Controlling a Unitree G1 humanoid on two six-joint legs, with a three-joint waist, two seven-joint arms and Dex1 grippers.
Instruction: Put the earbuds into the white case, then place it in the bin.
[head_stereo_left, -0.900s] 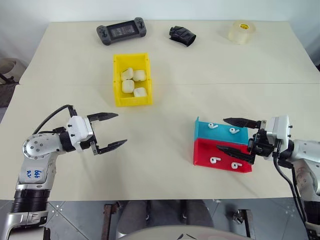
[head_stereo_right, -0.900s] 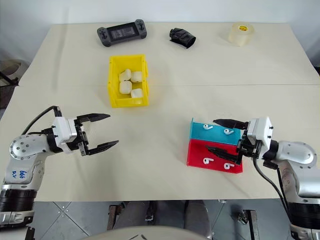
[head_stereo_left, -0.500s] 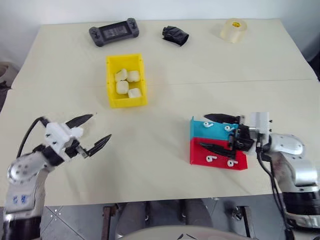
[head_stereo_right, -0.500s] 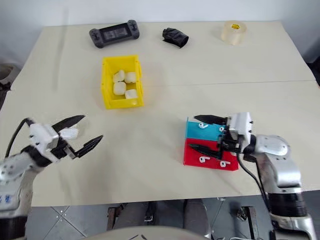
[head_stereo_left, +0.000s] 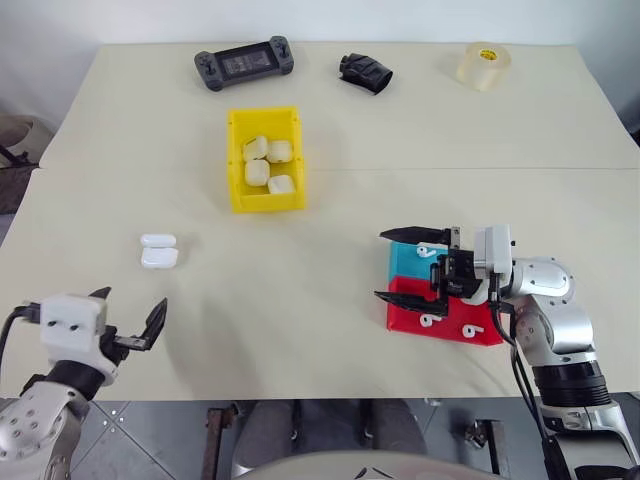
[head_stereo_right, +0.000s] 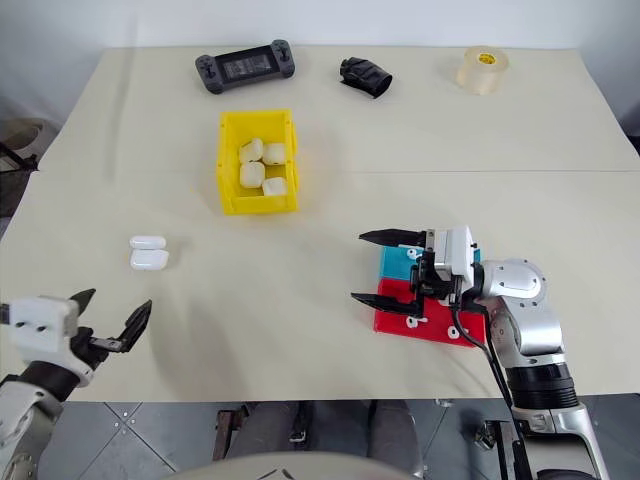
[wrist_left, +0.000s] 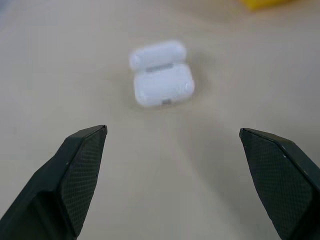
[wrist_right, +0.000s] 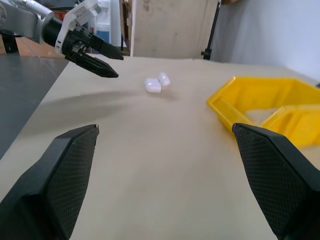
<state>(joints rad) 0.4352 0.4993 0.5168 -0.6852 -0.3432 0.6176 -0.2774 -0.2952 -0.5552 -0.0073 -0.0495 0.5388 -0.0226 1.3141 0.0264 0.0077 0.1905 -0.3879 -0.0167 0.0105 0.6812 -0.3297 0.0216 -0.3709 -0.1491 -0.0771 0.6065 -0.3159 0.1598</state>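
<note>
**Both grippers empty, case sitting open on the table**

Left gripper (head_stereo_left: 130, 330) is down at the near left corner of the table (head_stereo_left: 330, 200), jaws spread wide with nothing between them. Just a bit beyond it, the white case (head_stereo_left: 159, 252) lies on the table with its lid flipped open, well apart from the fingers.

Right gripper (head_stereo_left: 400, 265) is over on the near right, pointing left, also spread wide and carrying nothing. Its fingers hang over the left edges of the teal tray (head_stereo_left: 410, 262) and the red tray (head_stereo_left: 440, 325), which sit touching each other, teal on the far side. The earbuds (head_stereo_left: 432, 320) are in those trays; I can make out a couple in the red one and one in the teal.

The bin (head_stereo_left: 265, 160) is farther back, left of centre, with four white cases in it. Along the far edge: a game controller (head_stereo_left: 243, 62), a black object (head_stereo_left: 364, 72) and a tape roll (head_stereo_left: 485, 65).
</note>
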